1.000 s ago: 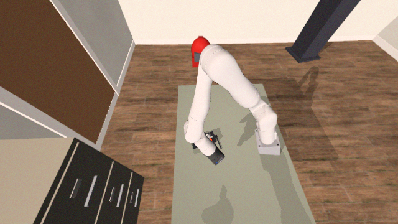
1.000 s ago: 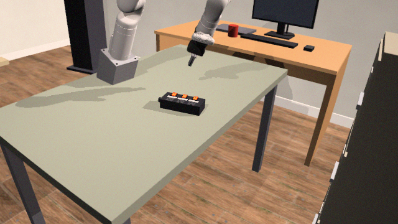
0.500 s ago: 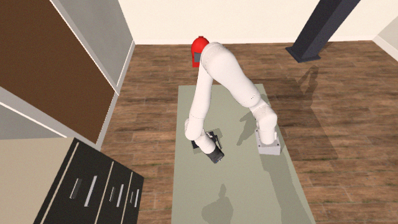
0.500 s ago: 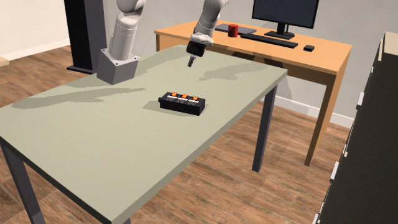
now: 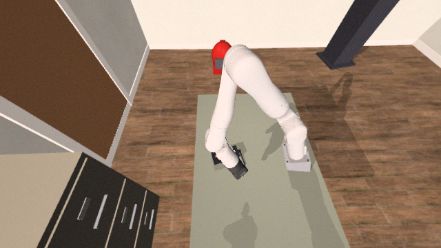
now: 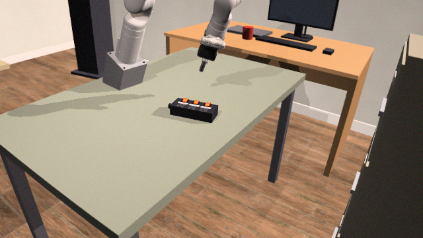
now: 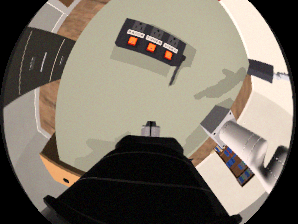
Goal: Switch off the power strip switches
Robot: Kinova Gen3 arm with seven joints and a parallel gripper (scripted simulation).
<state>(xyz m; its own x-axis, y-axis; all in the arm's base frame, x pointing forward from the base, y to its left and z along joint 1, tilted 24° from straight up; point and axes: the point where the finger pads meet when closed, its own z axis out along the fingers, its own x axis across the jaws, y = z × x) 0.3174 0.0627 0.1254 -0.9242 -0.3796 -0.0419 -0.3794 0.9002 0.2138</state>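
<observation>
Closed and gripping nothing, my claw (image 5: 243, 176) (image 6: 201, 65) (image 7: 151, 126) hovers above the table (image 5: 220, 213) (image 6: 109, 149) (image 7: 100, 100). Well apart from it, the black power strip (image 5: 216, 159) (image 6: 193, 113) (image 7: 152, 42) lies upright on the tabletop, its three orange switches facing up.

No wording can be read with certainty. The power strip (image 5: 215, 159) (image 6: 192, 114) (image 7: 121, 41) bears three white labels (image 6: 194, 106) (image 7: 154, 40) in a row on its top face, one beside each orange switch (image 6: 196, 102) (image 7: 151, 47). In the wrist view they show dark lettering, too small and blurred to make out; in the exterior view they are plain pale bars. In the top view the arm (image 5: 222, 107) hides much of the strip, and no label there is legible.
</observation>
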